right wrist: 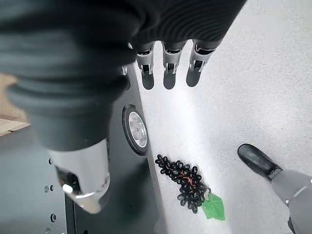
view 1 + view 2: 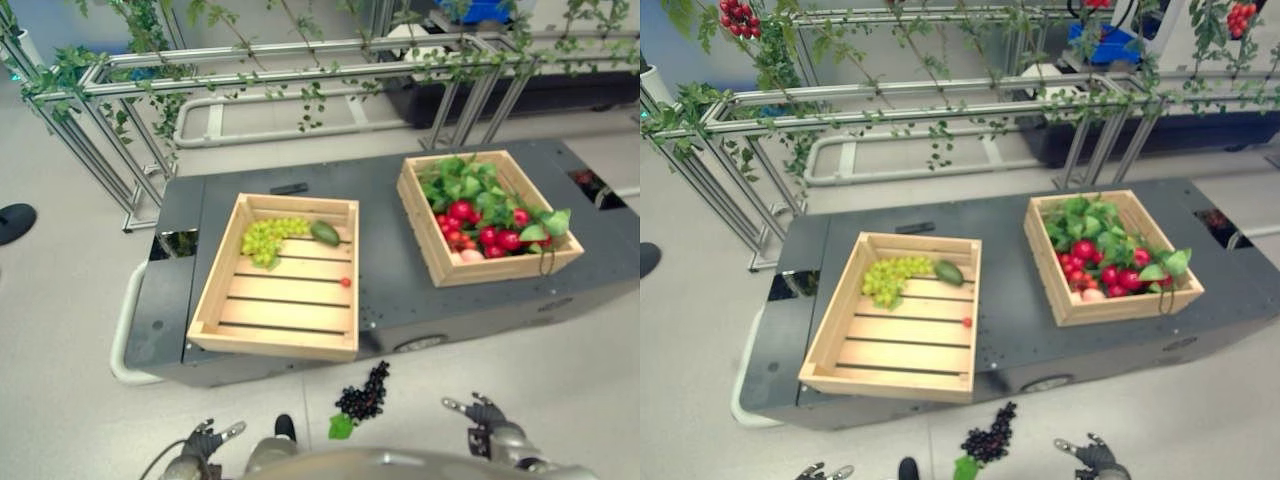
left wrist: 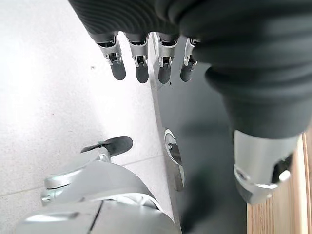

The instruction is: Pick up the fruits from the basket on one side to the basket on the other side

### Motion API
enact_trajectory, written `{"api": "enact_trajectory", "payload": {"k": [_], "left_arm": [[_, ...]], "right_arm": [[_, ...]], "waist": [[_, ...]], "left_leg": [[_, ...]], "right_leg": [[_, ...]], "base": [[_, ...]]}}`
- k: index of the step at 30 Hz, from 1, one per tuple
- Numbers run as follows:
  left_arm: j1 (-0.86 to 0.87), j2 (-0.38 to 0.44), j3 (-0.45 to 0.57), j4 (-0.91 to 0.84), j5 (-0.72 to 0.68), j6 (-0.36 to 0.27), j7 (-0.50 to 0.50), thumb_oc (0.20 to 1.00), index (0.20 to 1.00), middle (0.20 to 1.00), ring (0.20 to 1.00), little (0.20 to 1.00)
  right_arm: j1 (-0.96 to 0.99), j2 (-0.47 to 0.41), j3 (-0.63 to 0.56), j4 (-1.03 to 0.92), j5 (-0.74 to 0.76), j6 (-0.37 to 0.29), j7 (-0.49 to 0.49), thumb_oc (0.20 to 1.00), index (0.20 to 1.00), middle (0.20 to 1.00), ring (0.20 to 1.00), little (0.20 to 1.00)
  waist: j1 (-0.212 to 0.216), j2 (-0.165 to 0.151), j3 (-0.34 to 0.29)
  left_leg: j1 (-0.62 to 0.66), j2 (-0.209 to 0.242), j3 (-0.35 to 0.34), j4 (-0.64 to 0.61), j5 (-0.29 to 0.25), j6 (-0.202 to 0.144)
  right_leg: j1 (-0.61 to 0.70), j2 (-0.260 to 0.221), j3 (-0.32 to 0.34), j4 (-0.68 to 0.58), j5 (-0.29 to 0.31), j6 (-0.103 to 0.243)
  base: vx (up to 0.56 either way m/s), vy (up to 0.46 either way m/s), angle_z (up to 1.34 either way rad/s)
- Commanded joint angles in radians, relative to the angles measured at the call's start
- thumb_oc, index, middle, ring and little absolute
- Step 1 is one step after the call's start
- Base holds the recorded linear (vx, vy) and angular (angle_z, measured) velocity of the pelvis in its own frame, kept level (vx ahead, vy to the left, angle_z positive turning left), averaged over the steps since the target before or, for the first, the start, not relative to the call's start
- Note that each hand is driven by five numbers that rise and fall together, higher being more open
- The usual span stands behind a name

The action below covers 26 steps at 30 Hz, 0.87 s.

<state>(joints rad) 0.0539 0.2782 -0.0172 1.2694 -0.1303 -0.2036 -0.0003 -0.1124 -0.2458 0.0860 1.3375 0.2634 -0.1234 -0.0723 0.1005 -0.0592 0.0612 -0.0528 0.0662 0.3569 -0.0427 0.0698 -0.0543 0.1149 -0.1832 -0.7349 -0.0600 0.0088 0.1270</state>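
Both robot hands hang low with relaxed fingers holding nothing, the right robot hand [image 2: 487, 412] nearer the fruit-filled right basket [image 2: 487, 216] up on the surface, the left robot hand [image 2: 203, 440] below the sparser left basket [image 2: 280, 275].

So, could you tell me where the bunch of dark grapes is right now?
The dark grapes lie on the floor in front of the dark platform, below the left crate's near right corner.

Two wooden crates [image 2: 281, 277] [image 2: 487, 216] on the platform, one green grape bunch [image 2: 268, 238], one avocado [image 2: 325, 233], one dark grape bunch [image 2: 363, 393] on the floor.
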Motion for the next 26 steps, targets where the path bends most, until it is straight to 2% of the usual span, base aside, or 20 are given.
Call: {"api": "enact_trajectory", "payload": {"k": [1,26], "left_arm": [[-0.04,0.005,-0.011,0.031,0.033,-0.022,-0.004,1.0,1.0,1.0,1.0,1.0],[-0.031,-0.003,-0.008,0.043,0.043,-0.026,-0.01,1.0,1.0,1.0,1.0,1.0]], "right_arm": [[-0.037,-0.015,-0.019,0.015,-0.019,-0.012,-0.004,1.0,1.0,1.0,1.0,1.0],[-0.033,-0.02,-0.023,0.013,-0.043,-0.007,-0.005,1.0,1.0,1.0,1.0,1.0]], "waist": [[0.022,0.017,0.005],[0.021,0.022,-0.01]], "left_leg": [[0.017,-0.002,0.015,0.05,-0.068,-0.042],[0.03,-0.019,-0.003,0.031,-0.064,-0.037]], "right_leg": [[-0.064,-0.028,-0.001,0.032,0.032,0.003],[-0.056,-0.051,-0.031,0.028,0.058,0.016]], "base": [[0.01,0.037,-0.01],[0.0,0.002,0.01]]}}
